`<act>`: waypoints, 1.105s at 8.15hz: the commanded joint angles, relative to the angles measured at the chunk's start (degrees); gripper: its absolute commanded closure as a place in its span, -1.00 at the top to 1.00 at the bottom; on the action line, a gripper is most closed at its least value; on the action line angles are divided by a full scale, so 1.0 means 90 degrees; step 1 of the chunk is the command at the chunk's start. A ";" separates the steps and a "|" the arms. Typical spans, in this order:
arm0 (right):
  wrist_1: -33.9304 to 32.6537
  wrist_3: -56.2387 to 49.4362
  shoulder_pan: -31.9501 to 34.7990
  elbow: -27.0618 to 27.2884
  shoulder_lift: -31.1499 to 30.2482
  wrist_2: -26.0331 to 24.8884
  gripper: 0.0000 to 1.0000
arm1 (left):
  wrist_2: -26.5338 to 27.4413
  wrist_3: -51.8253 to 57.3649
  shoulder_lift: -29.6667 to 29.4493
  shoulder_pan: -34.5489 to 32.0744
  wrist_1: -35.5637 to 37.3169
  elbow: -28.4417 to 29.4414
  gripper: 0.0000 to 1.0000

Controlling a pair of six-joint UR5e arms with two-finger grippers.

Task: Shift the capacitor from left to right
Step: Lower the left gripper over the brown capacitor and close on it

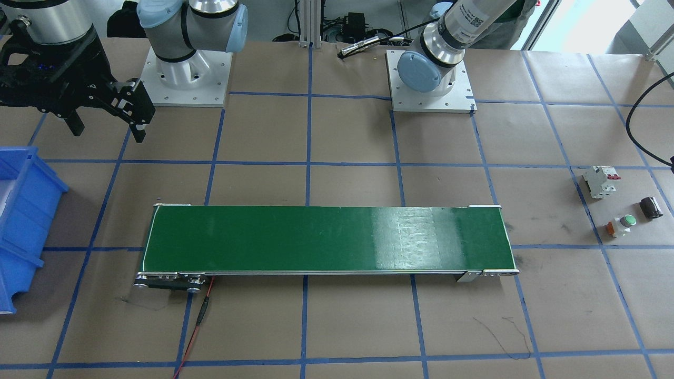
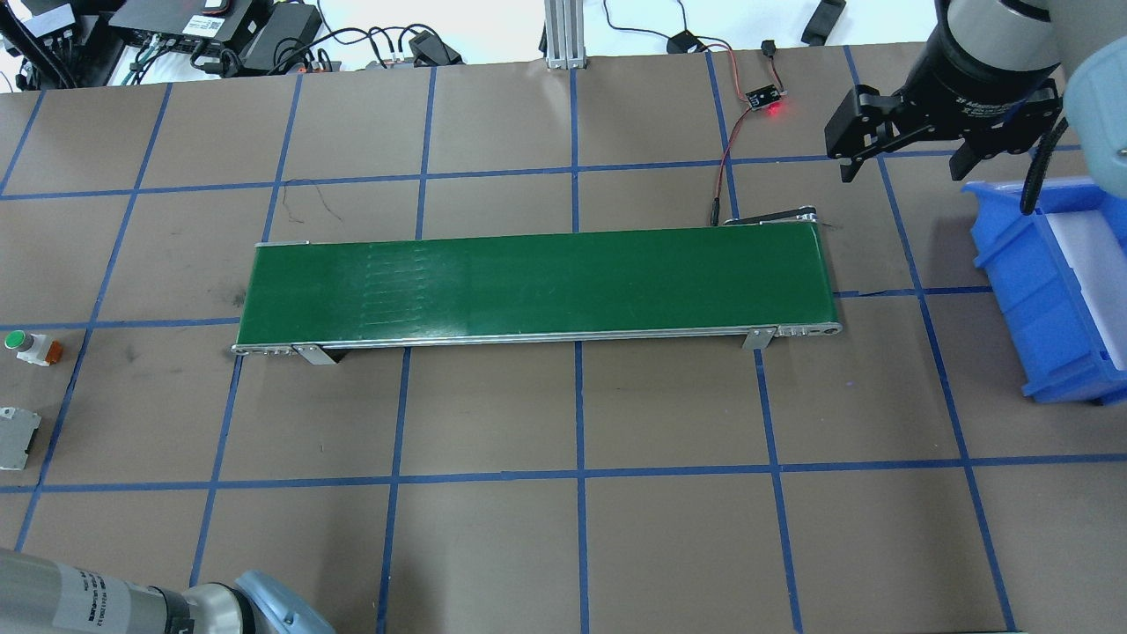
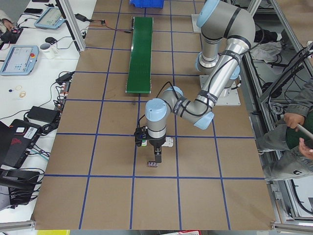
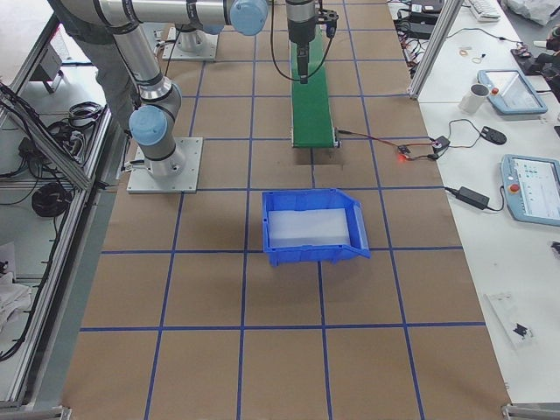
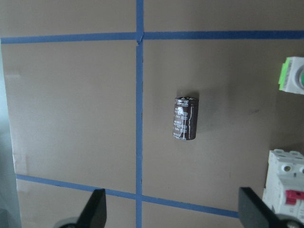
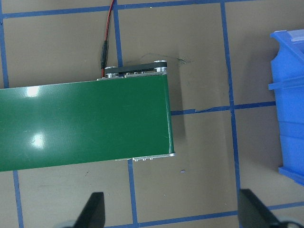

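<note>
The capacitor (image 5: 184, 118), a small dark glossy cylinder, lies on its side on the brown table; it also shows at the far right of the front-facing view (image 1: 651, 207). My left gripper (image 5: 174, 211) is open and empty, hovering above the capacitor, which lies between and ahead of its fingertips (image 5: 97, 209). In the exterior left view the left gripper (image 3: 155, 157) points straight down. My right gripper (image 2: 907, 167) is open and empty, up in the air between the conveyor's end and the blue bin; it also shows in the front-facing view (image 1: 109, 131).
A white circuit breaker (image 1: 600, 181) and a green-topped push button (image 1: 621, 225) lie close to the capacitor. A green conveyor belt (image 2: 537, 286) spans the table's middle. A blue bin (image 2: 1048, 282) stands on the robot's right. Red wires (image 2: 726, 167) run behind the conveyor.
</note>
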 commanded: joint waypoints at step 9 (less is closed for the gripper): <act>-0.0031 -0.0017 -0.0002 0.0007 -0.0010 -0.0031 1.00 | -0.0214 -0.0313 -0.1136 0.0189 0.0769 -0.0166 0.80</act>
